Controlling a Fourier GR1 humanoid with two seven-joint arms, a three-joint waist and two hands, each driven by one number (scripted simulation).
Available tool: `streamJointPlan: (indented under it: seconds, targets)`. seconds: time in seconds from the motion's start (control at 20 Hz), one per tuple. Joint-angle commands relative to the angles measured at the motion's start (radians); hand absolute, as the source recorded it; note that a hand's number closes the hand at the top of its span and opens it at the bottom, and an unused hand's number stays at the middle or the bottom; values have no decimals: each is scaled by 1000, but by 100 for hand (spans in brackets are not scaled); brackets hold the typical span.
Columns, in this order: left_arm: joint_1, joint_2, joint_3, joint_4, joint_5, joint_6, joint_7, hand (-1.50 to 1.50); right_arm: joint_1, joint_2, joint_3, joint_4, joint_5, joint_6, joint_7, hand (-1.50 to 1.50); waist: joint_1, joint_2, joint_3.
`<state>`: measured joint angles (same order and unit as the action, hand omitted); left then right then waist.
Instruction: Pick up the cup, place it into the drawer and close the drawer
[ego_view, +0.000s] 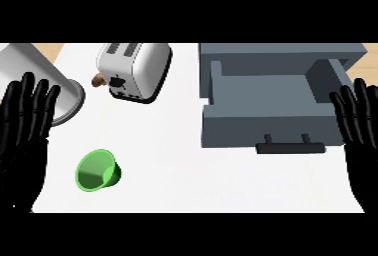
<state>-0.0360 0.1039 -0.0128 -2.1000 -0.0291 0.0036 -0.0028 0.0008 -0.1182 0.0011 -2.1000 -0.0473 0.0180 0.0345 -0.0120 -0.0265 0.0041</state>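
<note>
You have a white counter (192, 185) with a strip of wood floor past its far edge. The grey drawer (258, 95) stands pulled open at the right, handle toward you. A toaster (133, 67) sits far left of centre. Your left hand (26, 125) and right hand (362, 130) rest at the edges, fingers straight, holding nothing. The green cup (97, 170) lies tipped near the left hand.

Bright even light, faint shadows (soft-edged)
</note>
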Motion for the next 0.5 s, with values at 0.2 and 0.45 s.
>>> streamJointPlan:
  seconds: [0.2, 0.45]
  targets:
    - [223, -41, -4, -96, -7, -13, -108, -150, -53, -12, -36, 23, -26, 30, 3, -150, 20, 26, -4]
    - [194, -102, -17, -5, 139, 33, -23, -150, -49, 13, 18, 12, -94, 58, 86, -150, 16, 26, -4]
